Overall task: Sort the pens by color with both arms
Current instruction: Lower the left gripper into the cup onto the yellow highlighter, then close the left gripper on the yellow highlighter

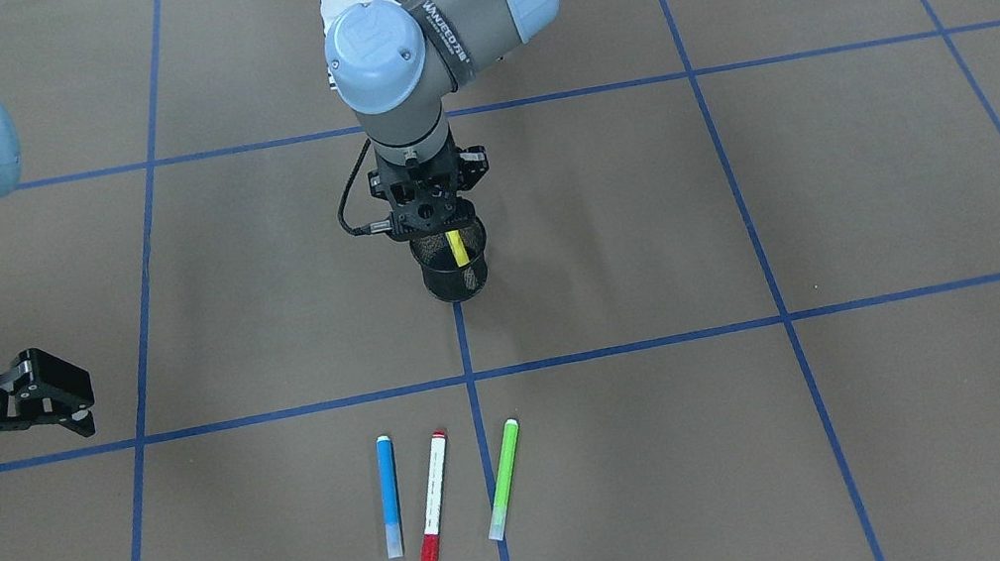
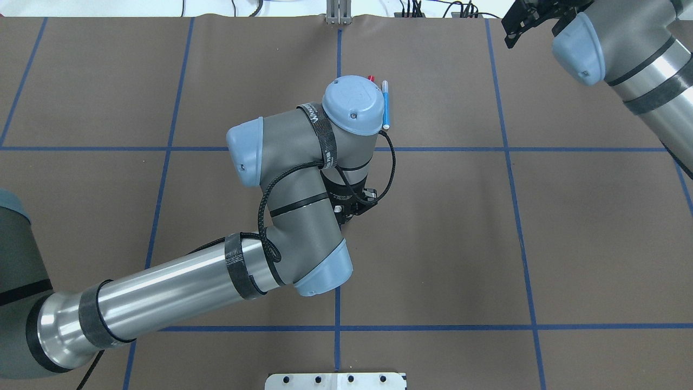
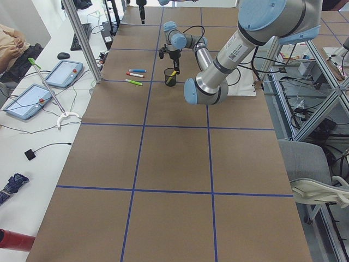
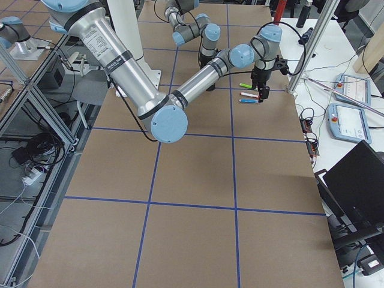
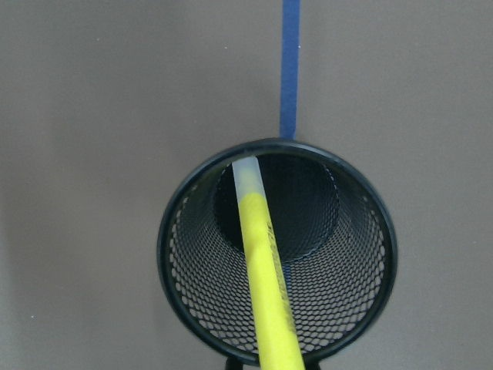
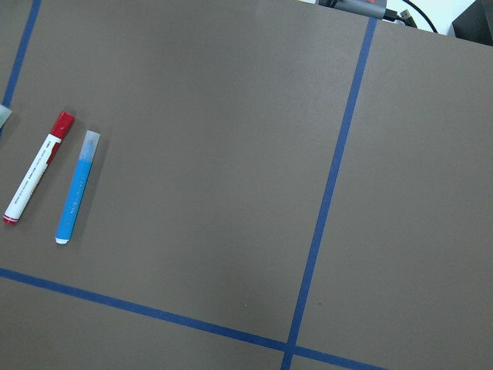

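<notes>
A yellow pen (image 1: 459,249) stands tilted in the black mesh cup (image 1: 457,279) at the table's middle. In the left wrist view the yellow pen (image 5: 266,270) runs from the bottom edge down into the cup (image 5: 350,293). My left gripper (image 1: 444,228) points straight down at the cup's rim, over the pen's top; I cannot tell whether it grips. The blue pen (image 1: 389,494), the white pen with red ends (image 1: 436,511) and the light green pen (image 1: 504,478) lie side by side on the table. My right gripper (image 1: 87,410) is open and empty, far off to the side.
Blue tape lines (image 1: 469,378) divide the brown table into squares. The right wrist view shows the blue pen (image 6: 77,189) and the red-ended pen (image 6: 35,173) at its left. My left arm's elbow and wrist (image 2: 303,216) hide the cup from overhead.
</notes>
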`<state>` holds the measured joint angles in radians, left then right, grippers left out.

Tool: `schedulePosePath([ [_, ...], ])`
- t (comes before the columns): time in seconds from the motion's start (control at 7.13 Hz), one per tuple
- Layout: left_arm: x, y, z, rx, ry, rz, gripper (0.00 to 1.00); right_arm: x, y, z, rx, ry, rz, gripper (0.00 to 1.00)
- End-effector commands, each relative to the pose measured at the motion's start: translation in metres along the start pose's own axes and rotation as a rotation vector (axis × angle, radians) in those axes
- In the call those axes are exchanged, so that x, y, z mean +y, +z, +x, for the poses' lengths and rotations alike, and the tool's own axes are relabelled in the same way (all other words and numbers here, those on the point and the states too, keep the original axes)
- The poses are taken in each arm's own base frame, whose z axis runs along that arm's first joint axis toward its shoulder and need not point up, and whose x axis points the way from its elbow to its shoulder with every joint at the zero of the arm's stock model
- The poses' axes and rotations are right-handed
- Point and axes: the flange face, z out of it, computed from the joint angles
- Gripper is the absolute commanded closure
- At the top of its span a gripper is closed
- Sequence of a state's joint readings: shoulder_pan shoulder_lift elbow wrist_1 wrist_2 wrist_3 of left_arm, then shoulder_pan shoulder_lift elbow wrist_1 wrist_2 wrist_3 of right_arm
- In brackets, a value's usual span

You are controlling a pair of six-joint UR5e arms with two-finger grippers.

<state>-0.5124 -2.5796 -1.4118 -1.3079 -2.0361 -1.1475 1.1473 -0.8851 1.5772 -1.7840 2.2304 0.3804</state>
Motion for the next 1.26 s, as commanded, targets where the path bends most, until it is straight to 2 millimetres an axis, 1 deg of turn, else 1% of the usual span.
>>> schedulePosePath([
  [0.0,0.000,-0.004,0.001,0.005,0.002,0.004,0.77,-0.001,-0.001,-0.001,-0.001,-0.002,0.002,0.00],
  [0.14,0.001,-0.005,0.002,0.008,0.006,0.005,0.68,-0.001,-0.001,-0.002,-0.001,-0.004,0.001,0.00],
  [0.42,-0.002,-0.012,0.002,0.014,0.011,0.015,0.59,-0.002,0.001,-0.003,-0.001,-0.004,-0.001,0.00],
  [1.12,-0.011,-0.026,0.000,0.024,0.006,0.034,0.60,-0.002,0.000,-0.005,-0.004,-0.007,0.000,0.00],
])
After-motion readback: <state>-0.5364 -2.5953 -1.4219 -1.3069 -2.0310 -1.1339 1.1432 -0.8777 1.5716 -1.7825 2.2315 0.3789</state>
